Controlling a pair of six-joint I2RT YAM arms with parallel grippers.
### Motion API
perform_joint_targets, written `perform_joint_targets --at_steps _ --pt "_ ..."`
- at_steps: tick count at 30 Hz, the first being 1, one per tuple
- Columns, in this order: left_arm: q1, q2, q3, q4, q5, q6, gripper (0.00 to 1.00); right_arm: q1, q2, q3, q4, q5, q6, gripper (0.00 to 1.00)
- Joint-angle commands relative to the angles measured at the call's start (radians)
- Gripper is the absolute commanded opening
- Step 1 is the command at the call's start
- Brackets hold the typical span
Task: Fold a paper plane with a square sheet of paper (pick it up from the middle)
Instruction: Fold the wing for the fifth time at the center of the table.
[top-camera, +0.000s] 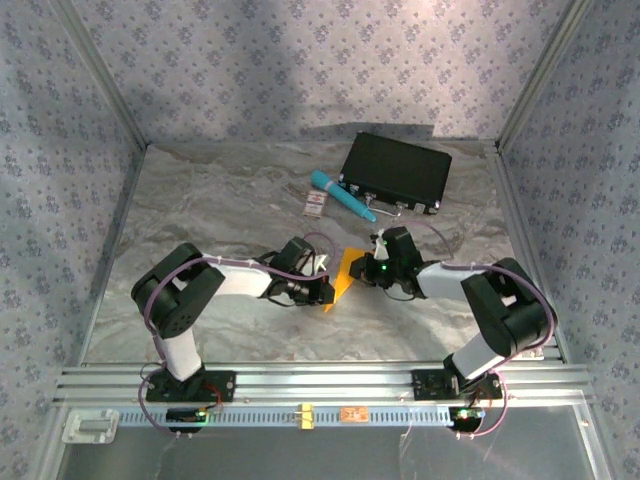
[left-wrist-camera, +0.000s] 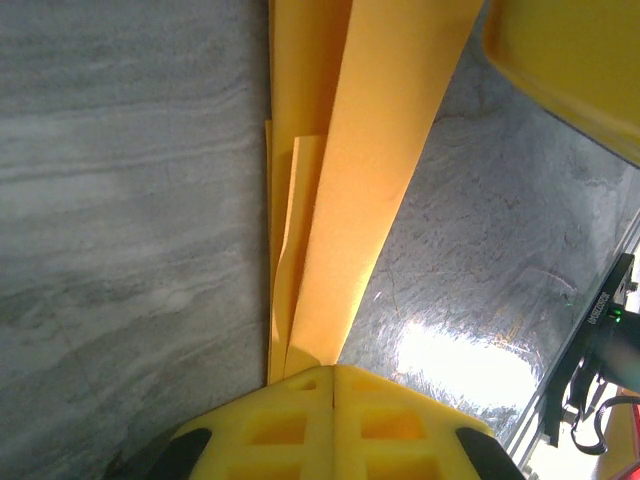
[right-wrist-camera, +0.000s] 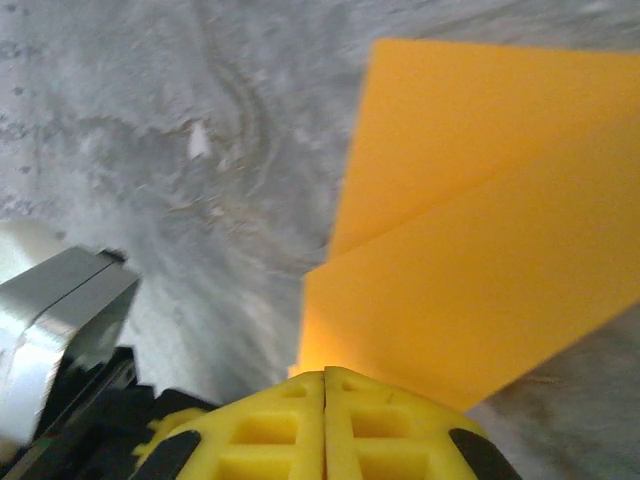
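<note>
Left gripper (left-wrist-camera: 333, 372) is clamped on the folded sheet of paper (left-wrist-camera: 370, 150), pinching the stacked layers at the bottom of its wrist view. Right gripper (right-wrist-camera: 325, 375) looks closed on another edge, bottom centre of its view. The paper sits mid-frame in the top view, between both grippers, over the marble table (top-camera: 220, 200).

It's likely thin, light and floppy (creases stiffen it a bit), and could tear or slip if the arms pull apart. Best to hold it on the multi-layer fold, not on a single ply.

Further back, upper centre: teal pen (top-camera: 345, 197), small card (top-camera: 316, 206), black case (top-camera: 395, 170). The card's print is too small to read.
</note>
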Motion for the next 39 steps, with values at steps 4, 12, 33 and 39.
perform_joint_targets --at_steps 4,12,33,39 --pt "-0.006 0.035 -0.024 -0.048 -0.027 0.004 0.00 0.055 0.044 -0.021 0.013 -0.033 0.016 0.08" --pt "-0.006 0.029 -0.026 -0.049 -0.031 0.004 0.00 0.038 0.103 -0.039 -0.009 0.022 0.030 0.07" --pt "-0.006 0.028 -0.028 -0.048 -0.039 -0.001 0.00 0.078 0.084 -0.034 0.028 -0.029 0.039 0.08" --pt "-0.006 0.025 -0.026 -0.045 -0.039 -0.009 0.00 0.022 0.041 -0.067 0.006 0.015 0.027 0.09"
